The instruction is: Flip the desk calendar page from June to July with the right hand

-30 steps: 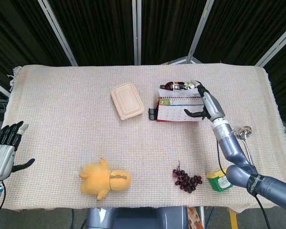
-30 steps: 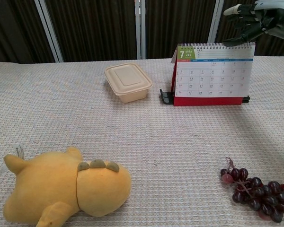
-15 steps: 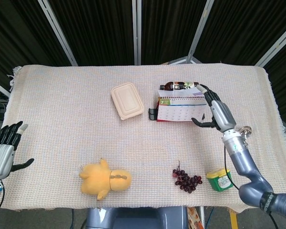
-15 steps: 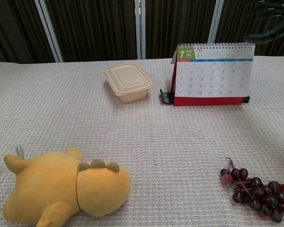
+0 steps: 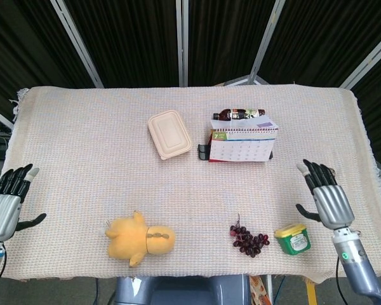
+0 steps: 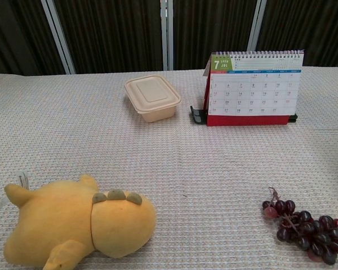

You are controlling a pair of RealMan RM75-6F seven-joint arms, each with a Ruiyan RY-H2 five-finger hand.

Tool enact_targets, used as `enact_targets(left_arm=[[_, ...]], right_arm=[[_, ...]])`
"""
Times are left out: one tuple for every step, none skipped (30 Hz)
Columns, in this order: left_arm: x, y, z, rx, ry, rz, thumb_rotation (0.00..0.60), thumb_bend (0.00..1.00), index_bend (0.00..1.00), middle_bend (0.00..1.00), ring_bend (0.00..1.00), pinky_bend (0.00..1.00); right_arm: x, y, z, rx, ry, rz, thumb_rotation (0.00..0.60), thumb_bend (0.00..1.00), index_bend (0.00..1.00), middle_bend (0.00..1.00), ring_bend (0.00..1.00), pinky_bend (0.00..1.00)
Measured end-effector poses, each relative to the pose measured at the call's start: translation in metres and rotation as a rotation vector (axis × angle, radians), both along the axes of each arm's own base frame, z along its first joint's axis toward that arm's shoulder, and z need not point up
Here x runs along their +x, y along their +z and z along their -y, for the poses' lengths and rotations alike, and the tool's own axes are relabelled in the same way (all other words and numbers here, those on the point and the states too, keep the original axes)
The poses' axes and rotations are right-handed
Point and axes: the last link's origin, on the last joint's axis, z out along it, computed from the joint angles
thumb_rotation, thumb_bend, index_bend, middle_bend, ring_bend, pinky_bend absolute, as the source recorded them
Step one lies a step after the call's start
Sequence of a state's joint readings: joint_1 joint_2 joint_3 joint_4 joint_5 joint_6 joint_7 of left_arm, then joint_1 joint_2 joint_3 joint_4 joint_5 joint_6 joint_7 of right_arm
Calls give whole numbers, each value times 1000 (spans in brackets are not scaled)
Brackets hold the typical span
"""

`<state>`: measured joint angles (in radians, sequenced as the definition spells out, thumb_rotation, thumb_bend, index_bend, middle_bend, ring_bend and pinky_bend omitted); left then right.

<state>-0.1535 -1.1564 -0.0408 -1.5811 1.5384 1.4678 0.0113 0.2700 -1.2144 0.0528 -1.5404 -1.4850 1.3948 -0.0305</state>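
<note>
Bright, even overhead light; soft shadows, sharp focus throughout.

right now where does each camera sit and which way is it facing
Head view: sits high, looking steeply down on the whole table; the left hand and right hand show at the near corners, both open.
Chest view: sits low at the near edge, looking level across the table; no part of the robot shows.
Shared: the desk calendar on its 7 page, lidded container, yellow plush toy and grapes.

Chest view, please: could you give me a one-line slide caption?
Desk calendar standing open at July, beside a lidded container, with plush toy and grapes in front.
</note>
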Motion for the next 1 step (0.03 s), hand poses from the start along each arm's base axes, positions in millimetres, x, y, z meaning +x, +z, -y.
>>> enact_targets(left_arm=[[0,0,0,-1,1,-1,600,44,0,0,0,0]], right_arm=[[-5,0,-6,-12,-4,-20,600,166,0,0,0,0]])
